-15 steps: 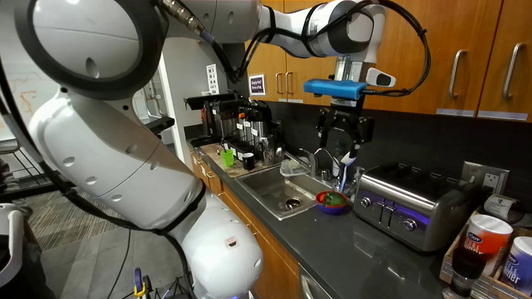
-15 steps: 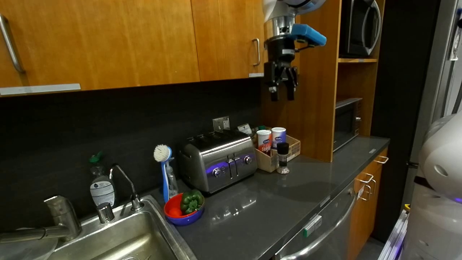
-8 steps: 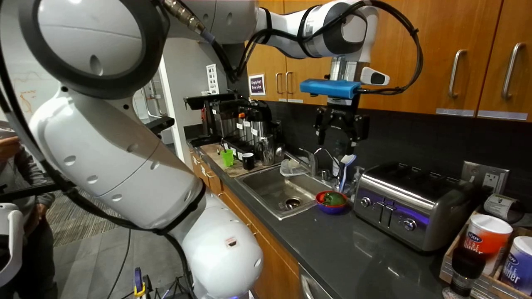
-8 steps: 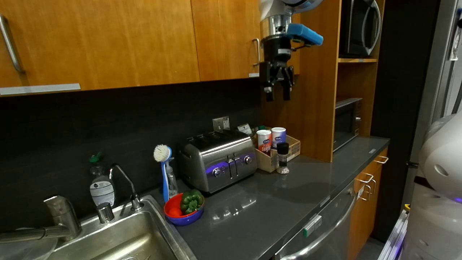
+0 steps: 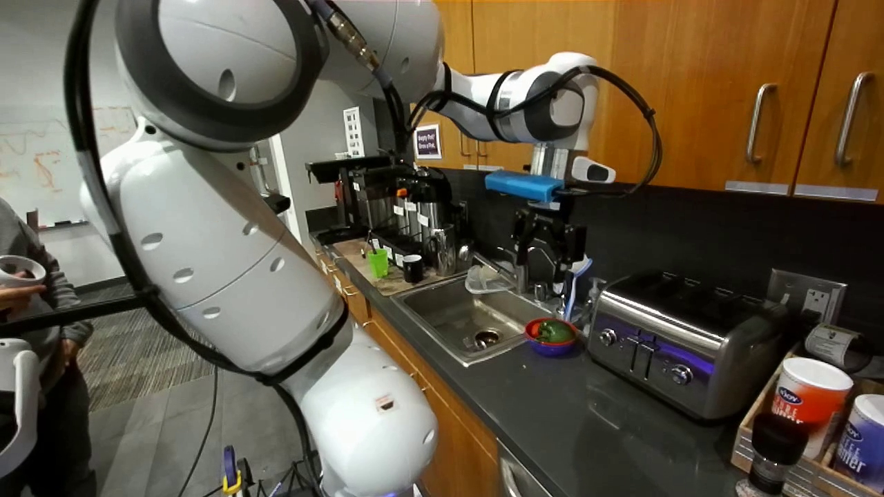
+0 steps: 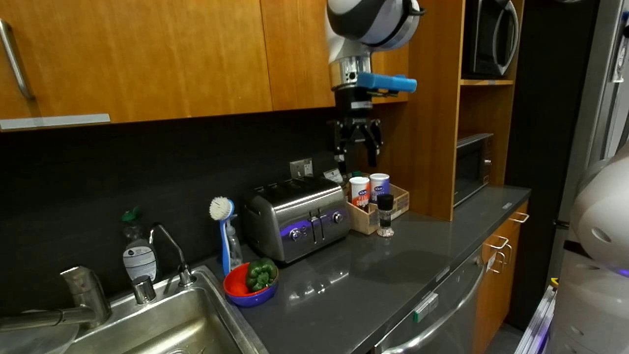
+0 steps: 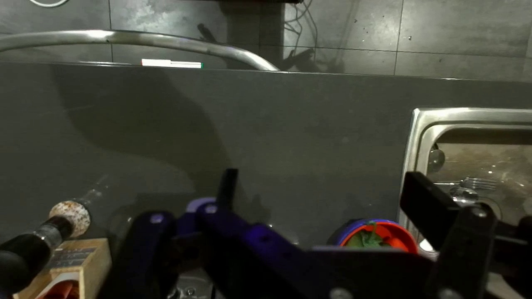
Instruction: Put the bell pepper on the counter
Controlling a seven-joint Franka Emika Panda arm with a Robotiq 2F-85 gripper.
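I am watching the green bell pepper [image 6: 261,274], and it is sitting in a bowl [image 6: 254,298] that is showing red inside and blue outside. The bowl is resting on the grey bench [image 6: 334,305], just beside the sink [image 6: 228,317]. My end effector [image 6: 357,162] is hanging high up, well apart from the pepper, and its fingers [image 7: 427,207] are pointing down with a gap between them. A brush [image 6: 225,243] is standing near the bowl.
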